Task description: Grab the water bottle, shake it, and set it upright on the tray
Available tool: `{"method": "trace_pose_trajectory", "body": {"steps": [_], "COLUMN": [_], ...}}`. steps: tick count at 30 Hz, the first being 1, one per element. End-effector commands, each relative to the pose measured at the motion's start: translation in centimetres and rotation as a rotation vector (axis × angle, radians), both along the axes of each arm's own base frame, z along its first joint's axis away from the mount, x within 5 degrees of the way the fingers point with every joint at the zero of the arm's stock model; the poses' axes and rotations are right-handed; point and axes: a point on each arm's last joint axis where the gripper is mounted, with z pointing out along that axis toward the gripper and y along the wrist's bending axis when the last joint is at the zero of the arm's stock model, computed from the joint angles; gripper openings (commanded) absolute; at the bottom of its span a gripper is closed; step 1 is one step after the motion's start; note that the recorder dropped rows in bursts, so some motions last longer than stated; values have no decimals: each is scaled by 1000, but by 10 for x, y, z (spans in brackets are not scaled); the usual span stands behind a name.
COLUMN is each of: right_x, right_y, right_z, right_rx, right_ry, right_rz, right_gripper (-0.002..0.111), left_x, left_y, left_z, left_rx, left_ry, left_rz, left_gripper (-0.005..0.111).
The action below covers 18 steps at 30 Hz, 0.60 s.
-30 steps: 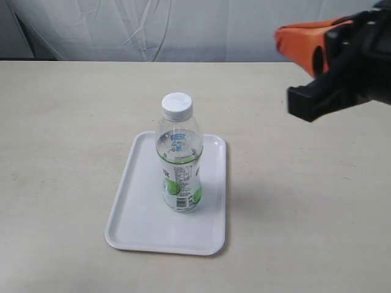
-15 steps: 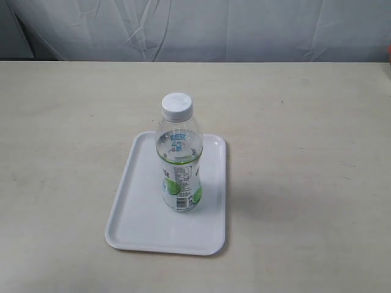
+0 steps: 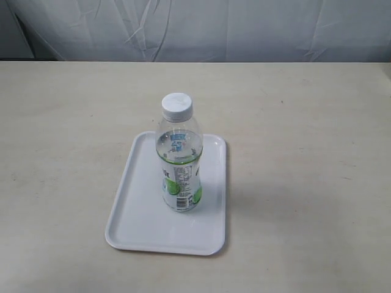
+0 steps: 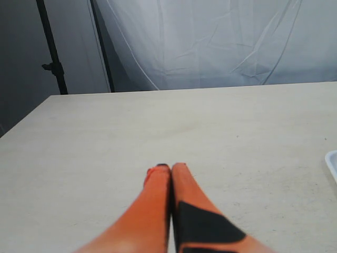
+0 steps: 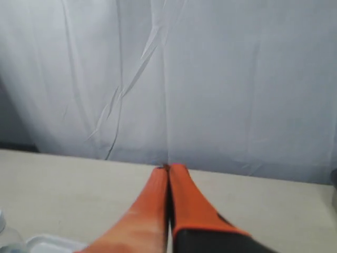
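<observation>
The left tool (image 4: 169, 169) is fully closed, fingers pressed together and holding nothing, over the desk (image 3: 305, 152). The right tool (image 5: 168, 169) is likewise closed and empty. The bottle (image 3: 179, 162) stands upright on the tray (image 3: 137, 213), slightly toward its 3 o'clock rim.

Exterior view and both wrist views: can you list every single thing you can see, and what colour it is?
water bottle: one, clear with white cap and white-and-green label, standing upright on the tray.
tray: one, white, flat on the table.
table: one, beige, under everything.
backdrop cloth: one, whitish-grey, behind the table.
poles: two, black, beside the cloth.
left gripper: one, orange and black, shut, over bare table.
right gripper: one, orange and black, shut, above the table.
</observation>
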Motion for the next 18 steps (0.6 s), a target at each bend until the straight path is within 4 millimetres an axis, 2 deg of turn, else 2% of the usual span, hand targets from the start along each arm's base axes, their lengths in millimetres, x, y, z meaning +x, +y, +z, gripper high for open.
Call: {"method": "trace_pose_trajectory", "body": {"steps": [1, 6, 8, 11, 14, 18], "right_x": [-22, -38, -33, -27, -28, -36], "right_y": [-7, -10, -8, -9, -13, -12], "right_z": [7, 9, 5, -13, -39, -65], "right_rx": [25, 38, 51, 25, -46, 15], "right_ry": [-102, -161, -137, -123, -92, -80], "right_rz": [-62, -61, -53, -77, -127, -157], "right_gripper": [0, 0, 0, 0, 0, 0], "left_x": [0, 0, 0, 0, 0, 0], "left_y": [0, 0, 0, 0, 0, 0], "left_z": [0, 0, 0, 0, 0, 0], "left_rx": [-7, -7, -7, -7, -7, -7], "left_ry": [-8, -8, -8, -8, -8, -8], "left_rz": [2, 2, 2, 2, 2, 2], "left_gripper": [0, 0, 0, 0, 0, 0]}}
